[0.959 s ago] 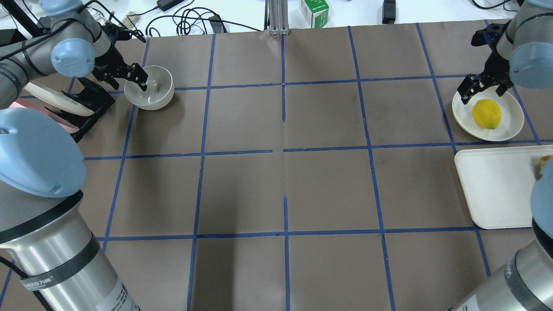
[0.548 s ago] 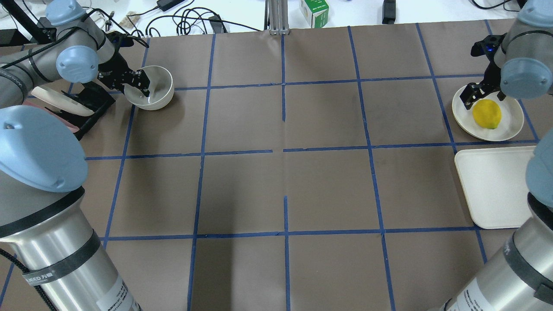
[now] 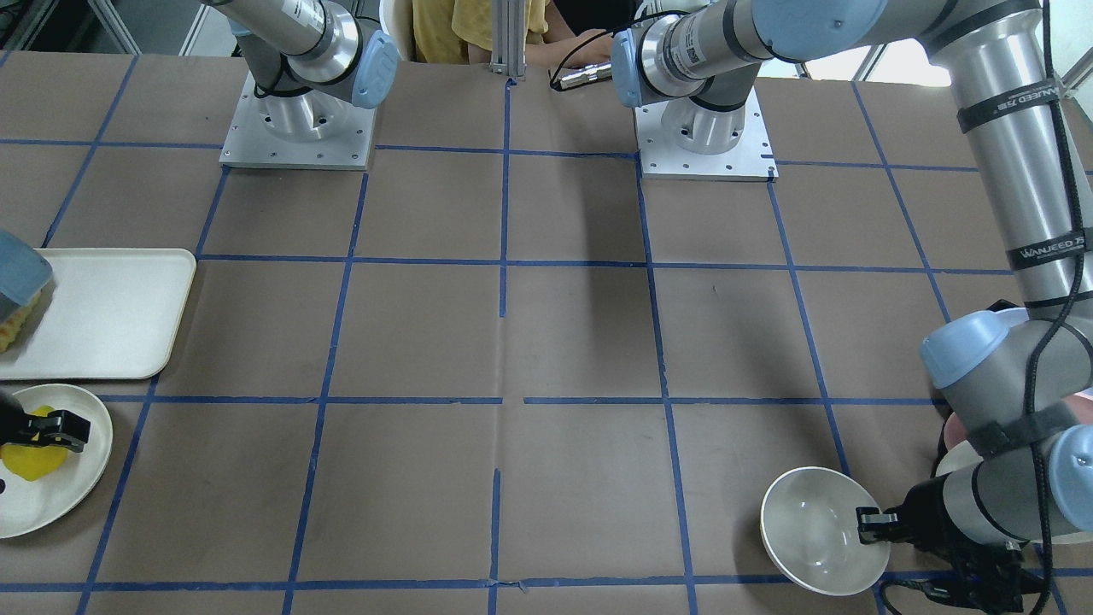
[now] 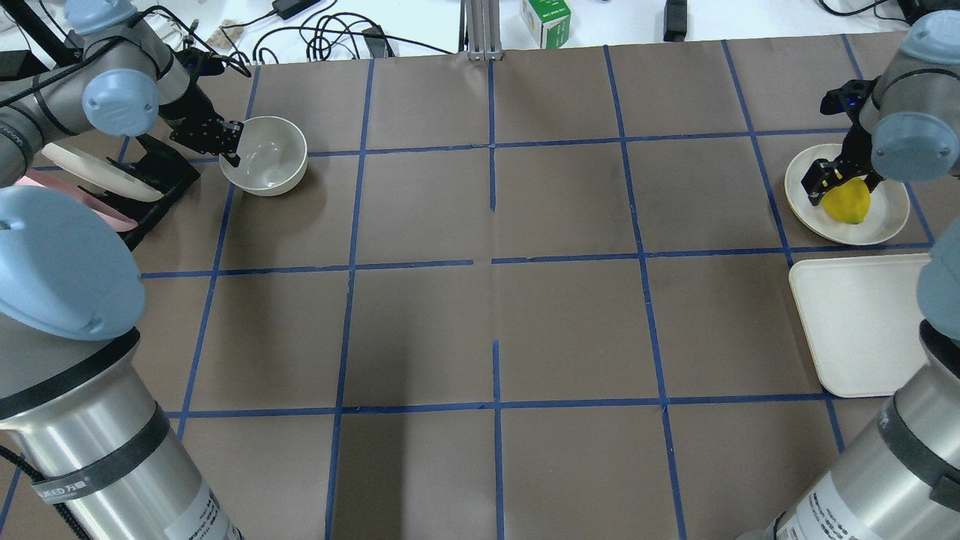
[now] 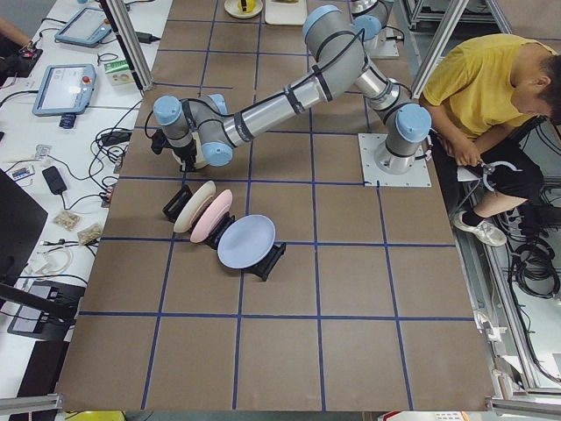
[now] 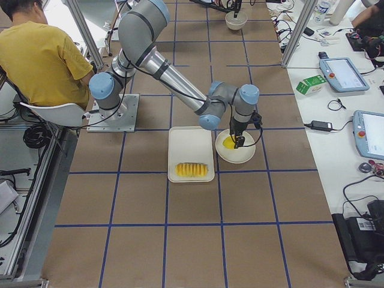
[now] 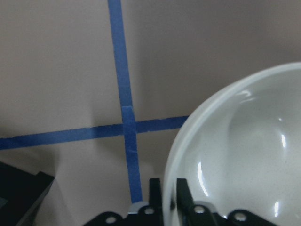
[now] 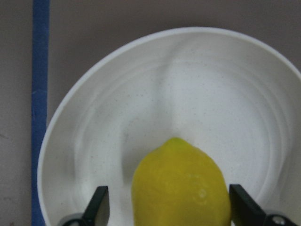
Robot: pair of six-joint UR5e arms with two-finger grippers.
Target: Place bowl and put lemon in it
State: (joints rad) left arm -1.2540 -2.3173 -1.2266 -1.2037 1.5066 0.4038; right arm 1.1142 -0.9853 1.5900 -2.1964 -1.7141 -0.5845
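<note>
Left hand (image 7: 168, 188) pinches the bowl (image 7: 244, 155) by its rim. Right hand (image 8: 169, 197), spread wide, straddles the lemon (image 8: 181, 181) on the plate (image 8: 221, 80).

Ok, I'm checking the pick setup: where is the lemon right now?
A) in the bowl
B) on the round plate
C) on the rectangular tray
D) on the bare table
B: the lemon lies on the round plate, with the right gripper open around it.

Brown table (image 4: 570, 322) bore blue tape grid (image 4: 422, 263); white bench (image 4: 427, 26), cables (image 4: 330, 34) at 12 o'clock; light even.
</note>
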